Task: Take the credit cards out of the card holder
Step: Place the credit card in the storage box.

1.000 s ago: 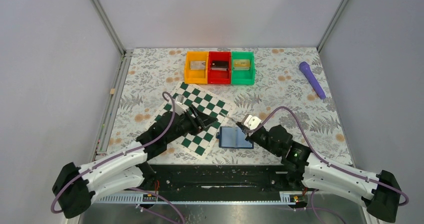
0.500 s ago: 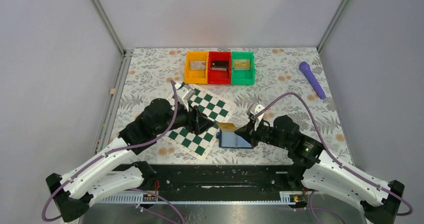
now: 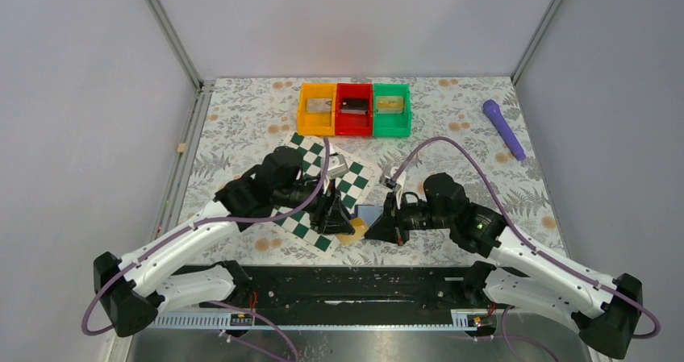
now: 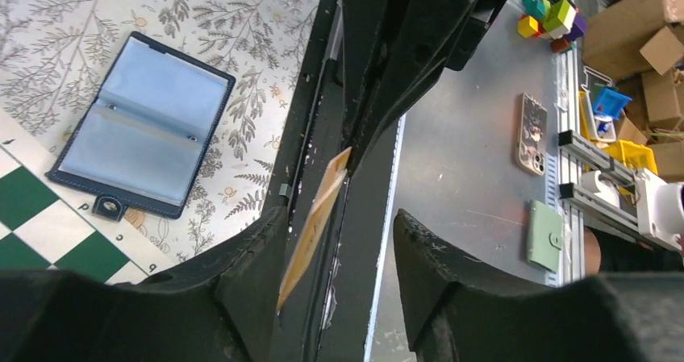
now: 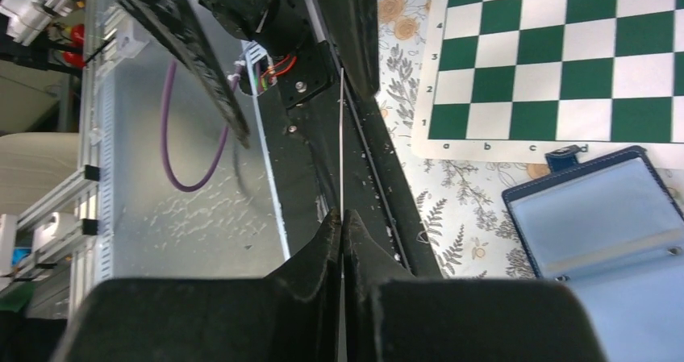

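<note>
Tan-gold credit card freed, at 7 o'clock of open blue bifold card holder, pinched by clenched right hand; left hand released astride it. Next, likely: clench left, loosen right.

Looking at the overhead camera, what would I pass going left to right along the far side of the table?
orange bin → red bin → green bin → purple pen-shaped object

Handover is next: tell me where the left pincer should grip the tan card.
Pinch the free end, away from the right pincer, one finger on each face. The tan card stands edge-on inside the open left pincer, so closing should catch it.
</note>
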`<state>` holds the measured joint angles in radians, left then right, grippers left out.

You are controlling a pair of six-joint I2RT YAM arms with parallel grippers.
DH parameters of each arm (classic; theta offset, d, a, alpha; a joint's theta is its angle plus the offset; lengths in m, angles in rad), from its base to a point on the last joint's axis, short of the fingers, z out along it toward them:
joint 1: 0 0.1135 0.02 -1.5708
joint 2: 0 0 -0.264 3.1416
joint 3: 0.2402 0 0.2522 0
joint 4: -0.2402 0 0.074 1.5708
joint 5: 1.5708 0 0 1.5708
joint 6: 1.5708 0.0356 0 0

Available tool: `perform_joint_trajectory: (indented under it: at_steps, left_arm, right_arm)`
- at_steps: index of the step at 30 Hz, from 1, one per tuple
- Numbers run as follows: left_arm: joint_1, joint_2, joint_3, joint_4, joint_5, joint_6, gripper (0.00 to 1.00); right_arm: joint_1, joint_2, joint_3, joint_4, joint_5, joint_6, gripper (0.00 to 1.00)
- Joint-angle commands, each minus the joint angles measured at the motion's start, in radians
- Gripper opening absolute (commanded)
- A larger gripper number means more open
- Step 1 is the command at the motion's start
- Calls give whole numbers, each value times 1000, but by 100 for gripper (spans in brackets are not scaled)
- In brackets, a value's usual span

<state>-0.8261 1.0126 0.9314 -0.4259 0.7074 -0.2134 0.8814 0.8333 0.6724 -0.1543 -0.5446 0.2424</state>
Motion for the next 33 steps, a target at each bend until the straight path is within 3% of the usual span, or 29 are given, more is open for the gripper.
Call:
perform_joint_trajectory:
  at_steps: [1, 11, 14, 16, 17, 21, 23, 26, 33]
  left_arm:
    - [1, 52, 55, 8, 100, 28, 49]
    - [2, 131, 87, 55, 160, 10, 40]
    - [1, 138, 82, 54, 198, 8, 25]
    - [1, 132, 68, 77, 218, -6, 7]
    - [1, 126, 58, 100, 217, -27, 0]
    - [12, 92, 27, 197, 162, -142, 0]
    - [35, 75, -1, 277, 128, -237, 0]
    - [63, 60, -67, 438, 42, -418, 0]
    - [106, -4, -301, 922, -272, -836, 0]
  right_arm:
    - [-7, 7, 28, 60, -76, 62, 0]
    - [-10, 42, 40, 58, -108, 87, 0]
    - [-13, 47, 44, 58, -104, 95, 0]
    - [-15, 49, 48, 59, -93, 101, 1]
    - [-16, 50, 49, 59, -80, 106, 5]
    - [-17, 24, 42, 66, 49, 146, 22]
    - [-19, -19, 16, 92, 166, 199, 39]
    - [-19, -106, -70, 232, 311, 291, 53]
    - [-19, -284, -307, 550, 578, 482, 57]
